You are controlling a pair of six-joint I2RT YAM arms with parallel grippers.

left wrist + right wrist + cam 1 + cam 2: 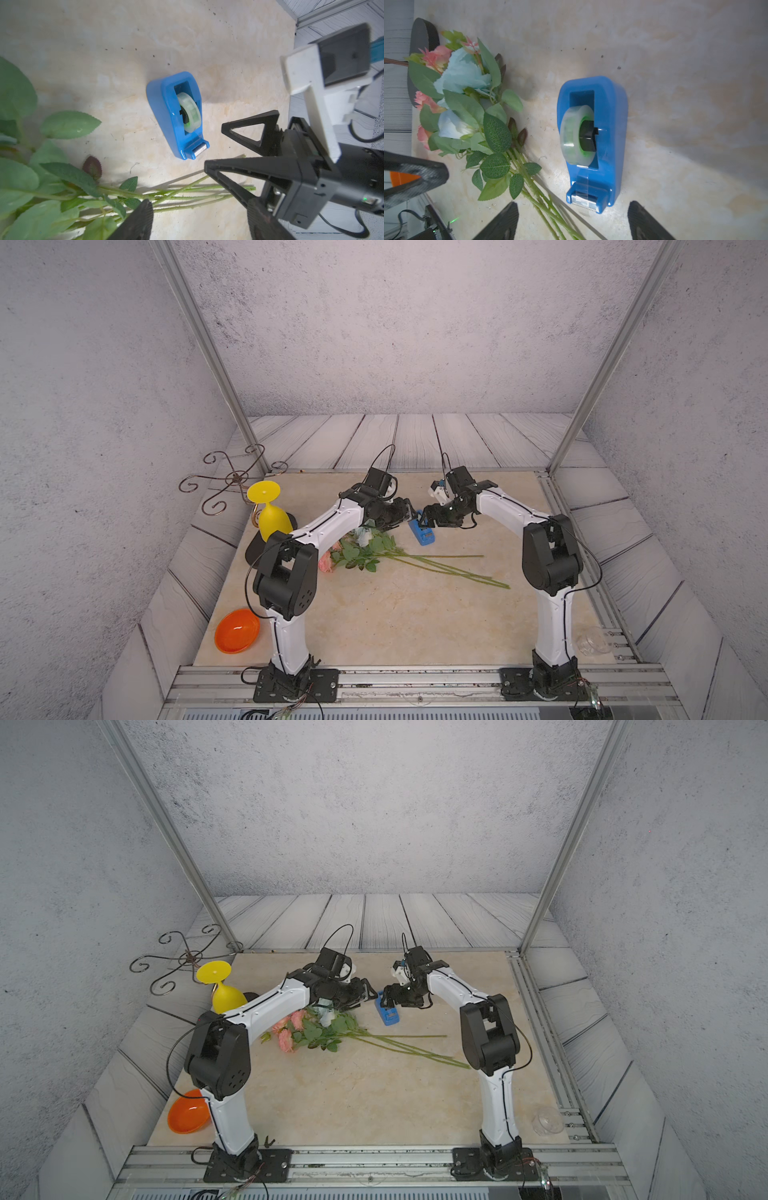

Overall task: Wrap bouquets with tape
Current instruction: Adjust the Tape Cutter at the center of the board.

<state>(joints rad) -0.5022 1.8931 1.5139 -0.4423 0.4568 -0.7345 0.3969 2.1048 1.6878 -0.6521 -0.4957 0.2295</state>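
Note:
The bouquets (359, 549) lie flat on the marble tabletop as one bunch, pink and pale blue blooms to the left, long green stems (440, 566) running right. Just behind the stems stands the blue dispenser (422, 533) with the tape (572, 135) roll in it, its cutter end toward the stems. My left gripper (410, 514) and right gripper (428, 517) hover on either side of the dispenser, tips nearly meeting above it. Both are open and hold nothing. The left wrist view shows the left gripper (199, 207) over the stems (187, 192). The right gripper (573, 207) straddles the cutter end.
An upturned yellow goblet (270, 512) and a curled metal stand (232, 481) sit at the back left by a black base (255, 552). An orange bowl (237, 630) lies front left. A clear jar (594, 641) stands at the front right edge.

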